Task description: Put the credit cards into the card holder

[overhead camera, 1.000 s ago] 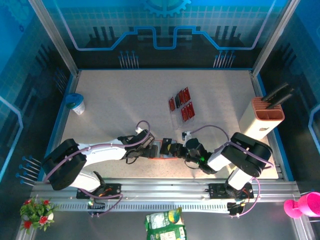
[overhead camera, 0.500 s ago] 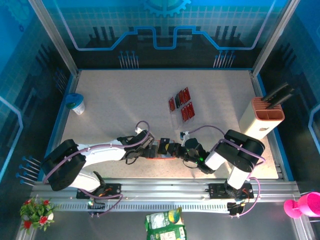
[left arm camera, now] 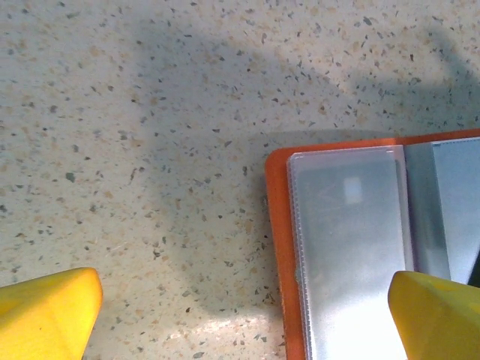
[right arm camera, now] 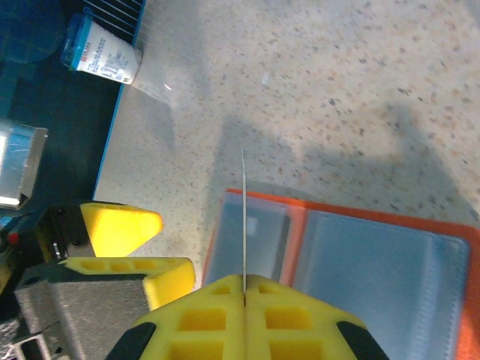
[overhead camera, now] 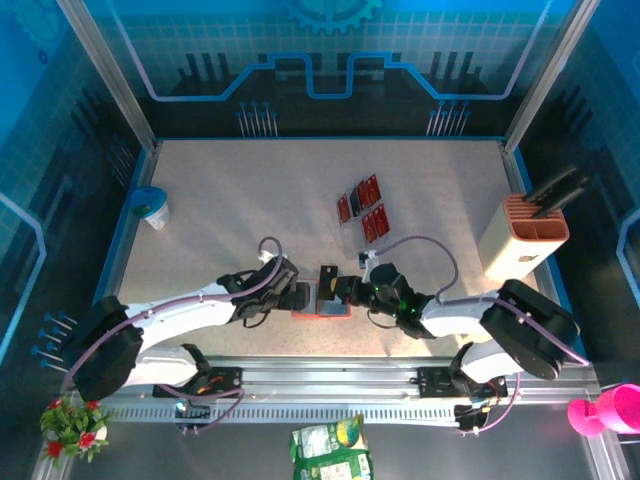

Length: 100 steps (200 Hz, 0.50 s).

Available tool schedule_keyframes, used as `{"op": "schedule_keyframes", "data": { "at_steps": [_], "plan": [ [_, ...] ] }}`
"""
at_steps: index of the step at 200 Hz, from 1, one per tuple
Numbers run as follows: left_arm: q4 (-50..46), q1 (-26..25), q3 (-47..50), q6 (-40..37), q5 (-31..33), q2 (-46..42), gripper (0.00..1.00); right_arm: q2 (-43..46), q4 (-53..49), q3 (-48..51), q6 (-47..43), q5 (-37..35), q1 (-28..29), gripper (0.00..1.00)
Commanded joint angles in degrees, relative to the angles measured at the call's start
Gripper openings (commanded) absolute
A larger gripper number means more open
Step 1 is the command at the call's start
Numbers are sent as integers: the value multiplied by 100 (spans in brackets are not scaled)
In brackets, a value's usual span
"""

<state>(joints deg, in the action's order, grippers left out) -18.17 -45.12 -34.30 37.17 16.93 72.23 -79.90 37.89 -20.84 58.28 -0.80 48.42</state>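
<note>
The right end effector (right arm camera: 244, 281) is pinching one card (right arm camera: 243, 202) edge-on, its jaws clamped tight on it. It's hovering right over the open card holder (right arm camera: 360, 262), which is lying flat at the near edge of the desk (overhead camera: 230, 200), between the two arms. The left end effector (left arm camera: 240, 315) is standing wide and empty, yellow fingertips (left arm camera: 45, 315) straddling the holder's left end. One fingertip is over bare desk and the other over a clear sleeve, so it's looking like a brace for the case. I'm reading this as the insertion step: card in hand, pocket not yet entered. The next move is calling for the card's lower edge to be lined up with a sleeve's mouth and slid in, with the left side pinning the case so it isn't skating away. Counting now: one card holder, one card in the grip, and farther out toward the middle of the desk, a cluster of red loose cards (overhead camera: 362, 208). I'm making it five, though from above they're small and overlapping, so it may be four. One blue-and-white cup (overhead camera: 152, 207) is sitting at the left edge and one salmon-and-white box (overhead camera: 522, 238) at the right.
</note>
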Motion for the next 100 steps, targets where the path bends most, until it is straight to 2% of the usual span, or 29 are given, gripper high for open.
{"op": "schedule_keyframes", "data": {
  "at_steps": [1,31,100],
  "plan": [
    [-427,54,-291,-30,105,-141,99,200,-978,-346,-466,45,-77,0],
    [-633,52,-391,-158,188,-97,99,102,-1213,-564,-603,36,-127,0],
    [-587,54,-206,-191,162,206,99,-285,-989,-659,-519,46,-176,0]
  ]
}}
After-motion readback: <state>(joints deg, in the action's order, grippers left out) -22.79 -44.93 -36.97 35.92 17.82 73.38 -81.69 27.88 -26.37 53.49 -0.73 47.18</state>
